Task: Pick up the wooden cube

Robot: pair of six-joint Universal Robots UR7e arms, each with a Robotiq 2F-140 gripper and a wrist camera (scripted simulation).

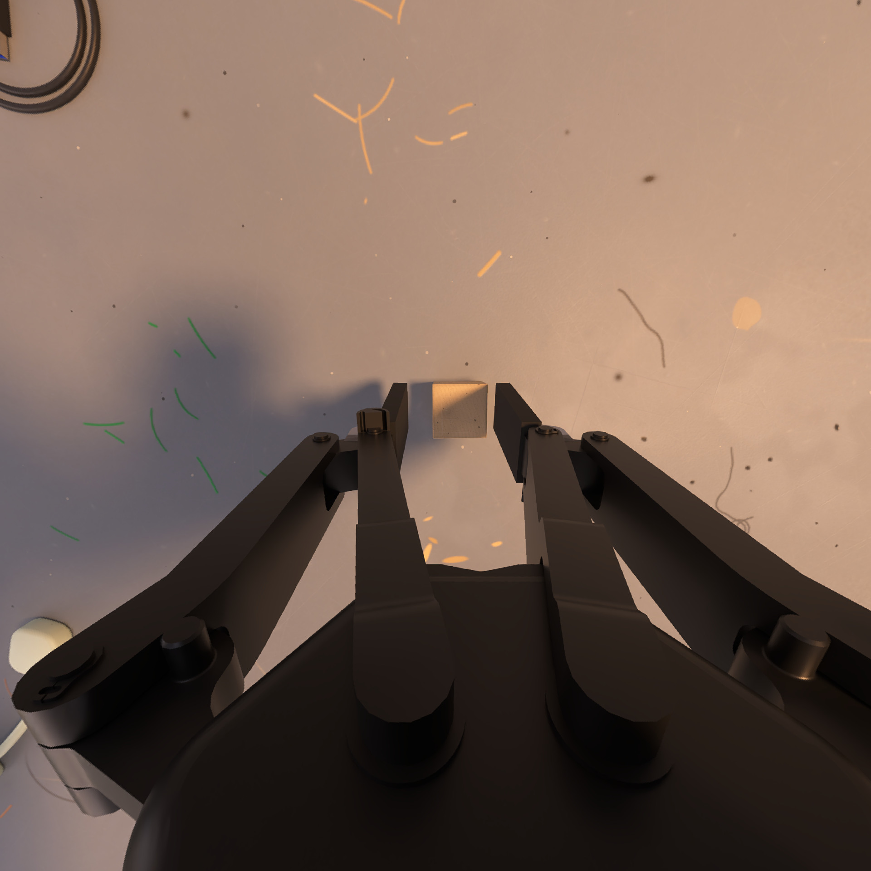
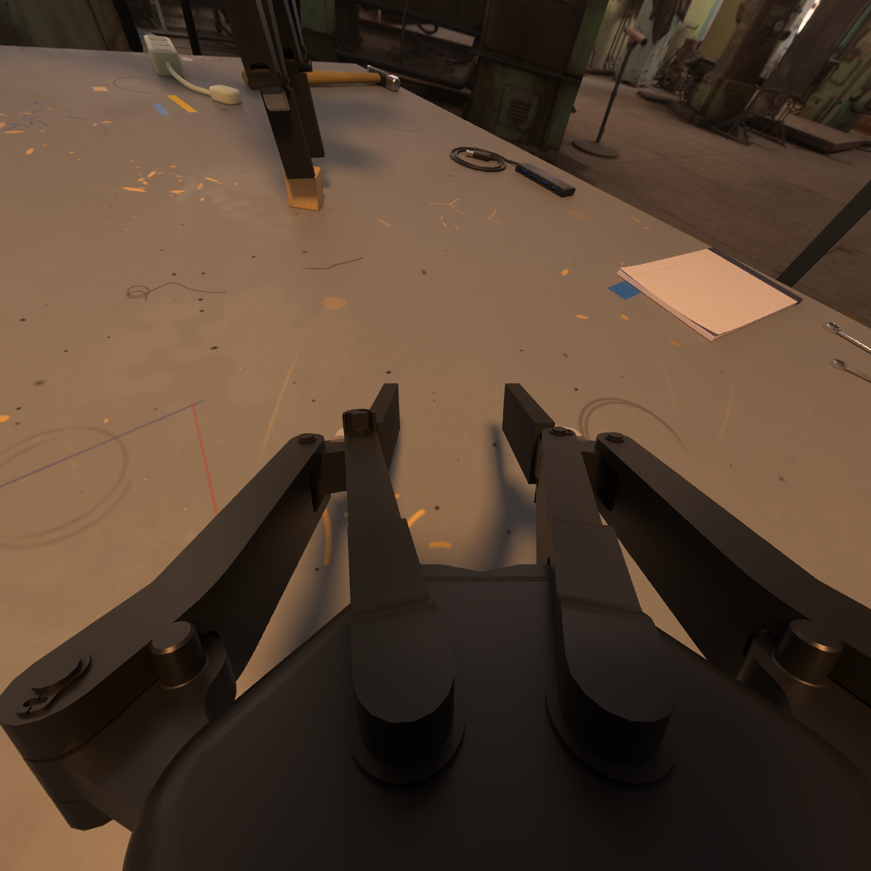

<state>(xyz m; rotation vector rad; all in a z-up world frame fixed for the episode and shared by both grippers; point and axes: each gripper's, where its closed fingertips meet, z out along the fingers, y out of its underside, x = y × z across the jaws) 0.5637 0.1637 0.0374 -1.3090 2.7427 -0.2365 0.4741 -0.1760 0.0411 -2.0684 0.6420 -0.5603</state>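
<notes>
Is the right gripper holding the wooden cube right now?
No, the right gripper is open over bare table, while the wooden cube sits far off under the left gripper.

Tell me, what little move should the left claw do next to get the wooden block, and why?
Probably close its fingers. The left gripper is open and already down around the wooden cube, one finger on each side with small gaps. The right wrist view shows the cube sitting on the table between those fingers. Squeezing first, then lifting, looks right.
</notes>
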